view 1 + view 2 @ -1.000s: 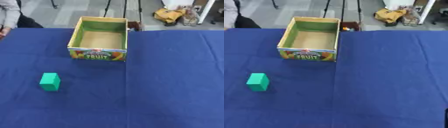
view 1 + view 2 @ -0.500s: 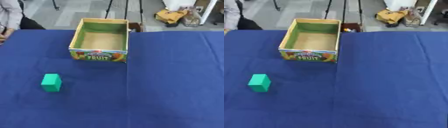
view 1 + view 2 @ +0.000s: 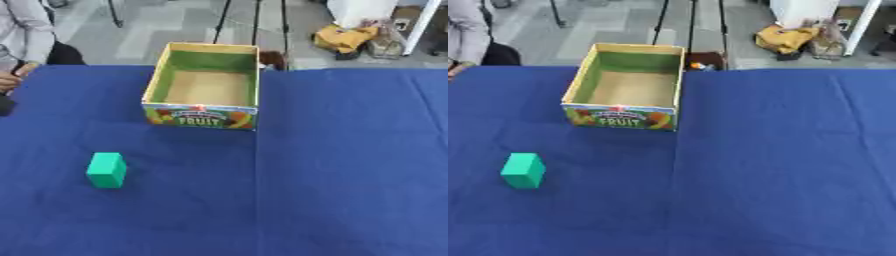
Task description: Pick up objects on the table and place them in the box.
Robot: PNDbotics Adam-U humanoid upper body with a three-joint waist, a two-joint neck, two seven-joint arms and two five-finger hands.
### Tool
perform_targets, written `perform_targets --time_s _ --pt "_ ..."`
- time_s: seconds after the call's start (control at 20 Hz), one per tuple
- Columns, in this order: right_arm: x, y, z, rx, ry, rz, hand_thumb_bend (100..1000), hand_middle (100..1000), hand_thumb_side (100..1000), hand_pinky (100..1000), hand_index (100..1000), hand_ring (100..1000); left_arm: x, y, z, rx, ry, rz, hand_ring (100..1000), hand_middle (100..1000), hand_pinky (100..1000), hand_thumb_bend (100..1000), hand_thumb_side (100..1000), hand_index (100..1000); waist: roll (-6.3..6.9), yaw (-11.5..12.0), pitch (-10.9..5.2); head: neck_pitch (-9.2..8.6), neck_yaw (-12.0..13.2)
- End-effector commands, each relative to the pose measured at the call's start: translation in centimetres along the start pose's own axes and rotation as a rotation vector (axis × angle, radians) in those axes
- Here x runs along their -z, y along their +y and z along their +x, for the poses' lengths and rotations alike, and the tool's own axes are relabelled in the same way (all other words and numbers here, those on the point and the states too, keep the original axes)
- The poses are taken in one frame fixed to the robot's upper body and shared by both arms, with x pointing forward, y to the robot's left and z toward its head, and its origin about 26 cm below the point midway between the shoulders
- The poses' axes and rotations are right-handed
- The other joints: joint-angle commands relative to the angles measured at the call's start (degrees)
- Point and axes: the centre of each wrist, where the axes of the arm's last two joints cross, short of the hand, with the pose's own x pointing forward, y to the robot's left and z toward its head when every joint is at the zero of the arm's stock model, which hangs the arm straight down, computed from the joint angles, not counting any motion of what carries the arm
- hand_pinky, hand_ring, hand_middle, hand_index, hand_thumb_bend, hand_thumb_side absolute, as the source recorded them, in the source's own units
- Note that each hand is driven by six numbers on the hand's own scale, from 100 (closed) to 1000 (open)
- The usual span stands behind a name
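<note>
Green block (image 3: 107, 170) well apart from open box (image 3: 204, 87); tip of one robot hand just visible at the left edge.

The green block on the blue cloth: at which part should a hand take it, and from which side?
Probably from above, fingers closing on the two opposite side faces of the green block. It stands free on the blue cloth, well apart from the fruit box, so nothing blocks either side. The tip of one hand is in view at the left edge.
</note>
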Motion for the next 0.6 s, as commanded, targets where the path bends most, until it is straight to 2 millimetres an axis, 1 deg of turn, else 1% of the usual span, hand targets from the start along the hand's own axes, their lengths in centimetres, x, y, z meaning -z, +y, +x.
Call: perform_targets --time_s 0.05,0.25,0.6 --pt "0.7 -0.5 0.5 -0.019 -0.032 0.014 100 540 974 793 843 868 1.2 1.7 0.6 0.167 -0.125 -0.262 893 916 799 100 795 1000 0.16 0.13 -1.07 -0.84 0.29" --pt "0.7 -0.5 0.5 -0.018 -0.032 0.019 100 539 974 794 843 868 2.1 2.0 0.7 0.200 -0.098 -0.338 897 920 799 100 825 1000 0.19 0.17 -0.92 -0.95 0.47" --pt "0.7 -0.4 0.6 -0.010 -0.033 0.024 100 537 973 795 844 870 3.5 1.3 0.9 0.229 -0.042 -0.405 906 935 807 100 896 1000 0.18 -0.16 -0.57 -1.27 1.22"
